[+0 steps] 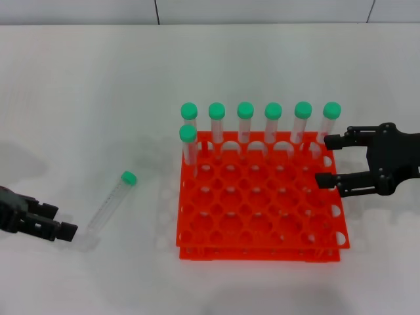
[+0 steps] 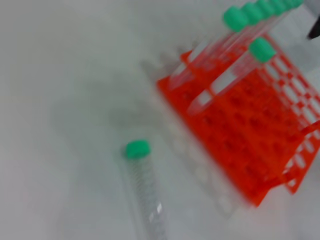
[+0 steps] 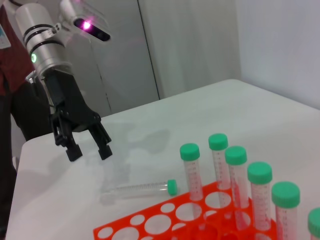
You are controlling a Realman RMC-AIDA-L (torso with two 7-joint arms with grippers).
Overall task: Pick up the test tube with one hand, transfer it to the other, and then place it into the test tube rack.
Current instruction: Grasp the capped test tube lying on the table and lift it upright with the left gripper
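Note:
The test tube (image 1: 109,202) lies flat on the white table, left of the rack, its green cap pointing towards the back right. It also shows in the left wrist view (image 2: 144,197) and the right wrist view (image 3: 140,189). My left gripper (image 1: 59,221) is open and empty, low over the table just left of the tube's bottom end; the right wrist view shows it (image 3: 90,154) with jaws apart beyond the tube. My right gripper (image 1: 324,160) is open and empty at the right back edge of the red-orange test tube rack (image 1: 262,247).
Several green-capped tubes (image 1: 245,125) stand upright in the rack's back row, one more (image 1: 188,146) in the second row at the left. The rack's other holes are empty. The table's far edge meets a wall (image 1: 197,10).

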